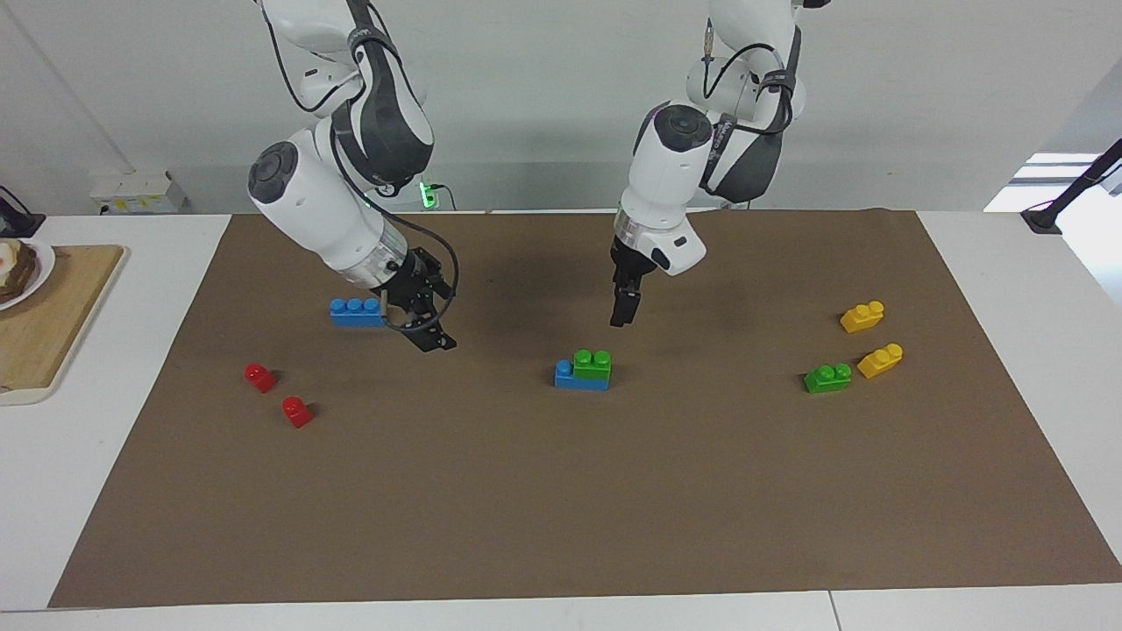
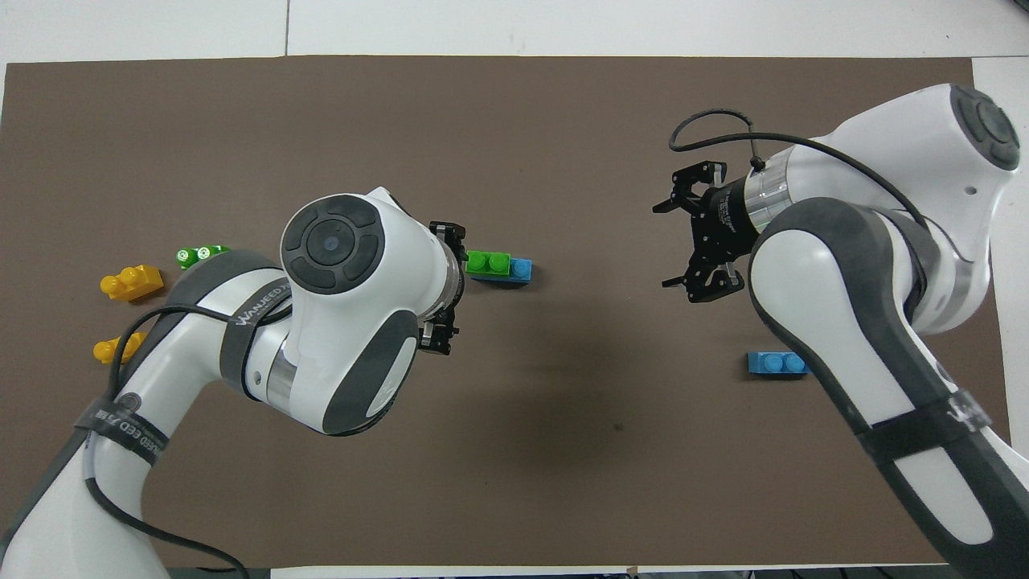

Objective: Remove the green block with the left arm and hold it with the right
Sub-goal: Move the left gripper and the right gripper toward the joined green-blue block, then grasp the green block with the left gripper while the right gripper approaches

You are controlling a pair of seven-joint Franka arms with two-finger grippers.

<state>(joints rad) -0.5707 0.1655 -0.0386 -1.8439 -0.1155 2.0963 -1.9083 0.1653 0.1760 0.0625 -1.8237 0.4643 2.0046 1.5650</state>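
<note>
The small bright green two-stud plastic block [image 1: 592,364] sits stacked on a blue plastic brick [image 1: 580,380] mid-mat. The left arm's black gripper [image 1: 623,314] hangs above it, jaws released; the right arm's silver-banded gripper [image 1: 429,333] hovers spread, empty, over the brown mat [image 1: 561,508].

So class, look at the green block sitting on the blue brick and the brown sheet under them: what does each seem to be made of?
Green block: probably moulded plastic, given its saturated colour, rounded studs and slight sheen.
Blue brick: seemingly the same plastic, smooth with crisp edges.
Brown sheet: matte, flat, no glare; likely paper or thin card, though felt cannot be ruled out.
</note>
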